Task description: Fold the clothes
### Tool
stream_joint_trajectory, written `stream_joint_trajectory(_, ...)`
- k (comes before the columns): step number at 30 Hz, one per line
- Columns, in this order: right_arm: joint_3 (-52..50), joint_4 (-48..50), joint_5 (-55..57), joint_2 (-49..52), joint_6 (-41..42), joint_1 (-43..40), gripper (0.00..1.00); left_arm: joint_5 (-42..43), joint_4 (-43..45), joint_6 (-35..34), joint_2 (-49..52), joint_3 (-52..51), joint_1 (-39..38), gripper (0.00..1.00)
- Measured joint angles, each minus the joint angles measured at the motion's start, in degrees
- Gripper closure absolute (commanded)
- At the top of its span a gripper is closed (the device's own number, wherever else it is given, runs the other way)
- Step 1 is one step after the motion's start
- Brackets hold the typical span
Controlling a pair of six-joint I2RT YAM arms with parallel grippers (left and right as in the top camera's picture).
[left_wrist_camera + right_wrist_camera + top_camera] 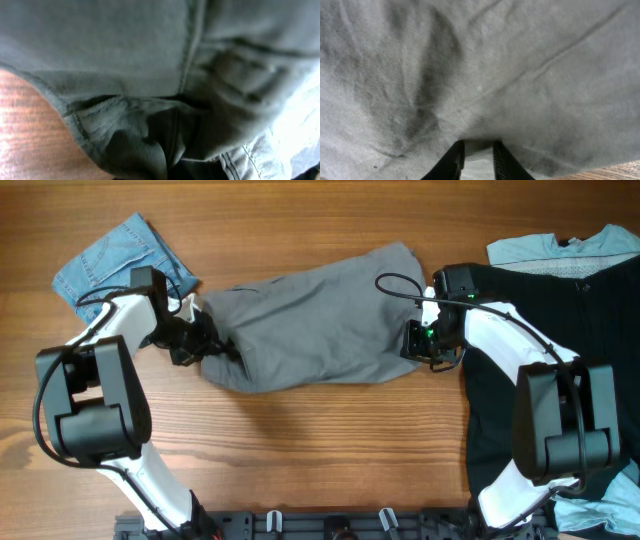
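The grey shorts (310,315) lie stretched across the middle of the wooden table, long side left to right. My left gripper (207,340) is at their left end, where the cloth bunches into dark folds around it. In the left wrist view the grey shorts (125,50) fill the frame and hide the fingers. My right gripper (415,340) is at the right end. In the right wrist view its black fingers (479,160) are closing on a fold of the grey shorts (495,65).
Small blue denim shorts (120,255) lie at the back left, just behind my left arm. A black garment (590,310) covers the right side under my right arm, with light blue cloth (560,248) at the back right. Bare wood (300,450) lies in front.
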Motion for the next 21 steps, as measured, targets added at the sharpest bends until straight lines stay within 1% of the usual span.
stream_joint_trajectory(1,0.0,-0.2,0.0,0.0,0.0,0.0,0.81,-0.2,-2.2,0.0,0.1,0.6,0.3,0.96)
stream_joint_trajectory(3,0.0,-2.3,0.0,0.0,0.0,0.0,0.81,-3.0,-10.3,-0.1,0.5,3.0,1.5,0.96)
stream_joint_trajectory(4,0.0,-2.8,0.0,0.0,0.0,0.0,0.81,-5.1,-15.1,-0.1,0.5,5.5,2.5,0.96)
stream_joint_trajectory(6,0.0,-3.4,0.0,0.0,-0.2,0.0,0.81,-8.5,-20.8,0.0,0.4,10.5,3.6,0.96)
stream_joint_trajectory(8,0.0,-3.5,0.0,0.0,-0.6,0.0,0.81,-12.3,-28.0,0.0,0.2,19.4,4.1,0.96)
stream_joint_trajectory(11,0.0,-3.6,0.0,-0.7,-1.1,0.0,0.81,-16.2,-35.4,0.2,-1.1,33.6,3.1,0.96)
stream_joint_trajectory(13,0.0,-3.4,0.2,-1.9,-1.2,0.0,0.80,-17.8,-37.7,0.2,-2.3,40.5,1.4,0.96)
stream_joint_trajectory(15,0.0,-3.1,0.2,-3.0,-1.2,0.0,0.80,-18.9,-37.6,0.1,-3.4,44.2,-1.3,0.96)
stream_joint_trajectory(17,0.0,-3.0,0.2,-3.4,-1.2,0.0,0.80,-19.7,-36.8,-0.5,-4.0,45.2,-5.2,0.96)
stream_joint_trajectory(21,0.0,-3.0,0.2,-3.4,-1.2,0.0,0.80,-20.3,-33.9,-2.4,-2.6,45.2,-15.6,0.96)
